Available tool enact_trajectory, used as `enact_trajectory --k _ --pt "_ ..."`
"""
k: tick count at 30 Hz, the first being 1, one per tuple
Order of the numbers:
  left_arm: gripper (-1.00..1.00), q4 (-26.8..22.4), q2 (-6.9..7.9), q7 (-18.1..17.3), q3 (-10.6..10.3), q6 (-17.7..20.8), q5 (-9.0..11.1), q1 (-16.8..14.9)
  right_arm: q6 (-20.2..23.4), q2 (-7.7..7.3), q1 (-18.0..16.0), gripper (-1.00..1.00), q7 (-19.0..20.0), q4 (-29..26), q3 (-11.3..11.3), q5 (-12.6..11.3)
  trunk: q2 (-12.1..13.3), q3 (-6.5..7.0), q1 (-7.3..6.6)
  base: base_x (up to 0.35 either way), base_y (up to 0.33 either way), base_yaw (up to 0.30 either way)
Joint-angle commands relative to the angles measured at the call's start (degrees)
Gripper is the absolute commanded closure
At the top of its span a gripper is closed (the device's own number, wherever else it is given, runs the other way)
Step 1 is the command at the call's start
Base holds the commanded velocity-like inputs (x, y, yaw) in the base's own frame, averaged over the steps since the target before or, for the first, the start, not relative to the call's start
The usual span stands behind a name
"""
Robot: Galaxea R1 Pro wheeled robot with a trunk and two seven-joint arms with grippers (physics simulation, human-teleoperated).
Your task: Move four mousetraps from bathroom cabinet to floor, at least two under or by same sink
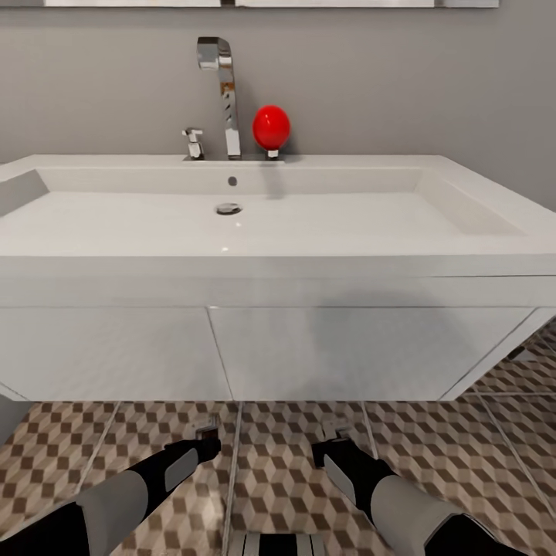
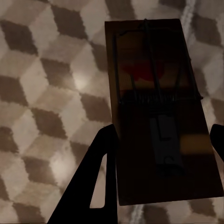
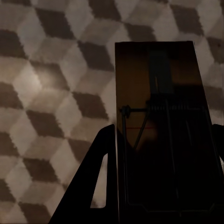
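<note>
Mousetrap [image 2: 158,112] between each gripper's fingers [image 2: 100,177]

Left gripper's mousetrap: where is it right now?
In the left wrist view the mousetrap sits between the left gripper fingers, above the cube-patterned bathroom floor, in front of the sink.

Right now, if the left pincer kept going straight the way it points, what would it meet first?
Probably the bathroom floor. The left pincer points down at the cube-pattern tiles, holding a mousetrap that sticks out ahead of it, so the trap would likely touch first. How far off is unclear.
</note>
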Motion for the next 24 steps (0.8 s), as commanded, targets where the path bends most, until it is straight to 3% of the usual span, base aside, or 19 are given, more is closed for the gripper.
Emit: enact_trajectory --k 1,11,17,24 --pt "1.0 -0.2 0.07 0.6 -0.3 0.2 0.2 0.0 0.3 -0.03 0.0 1.0 -0.3 -0.1 0.5 -0.5 0.0 -0.27 0.01 0.0 0.0 0.0" --pt "1.0 -0.2 0.16 0.6 -0.3 0.2 0.2 0.0 0.3 0.02 0.0 1.0 -0.3 -0.1 0.5 -0.5 -0.2 -2.49 0.27 0.0 0.0 0.0" --pt "1.0 -0.2 0.42 0.6 -0.3 0.1 0.2 0.0 0.3 0.06 0.0 1.0 -0.3 0.0 0.5 -0.5 -0.2 -2.49 0.27 0.022 0.0 0.0" --pt "1.0 -0.2 0.68 0.6 -0.2 0.0 0.2 0.0 0.3 0.06 0.0 1.0 -0.3 -0.1 0.5 -0.5 -0.2 -2.49 0.27 0.205 -0.013 0.0"
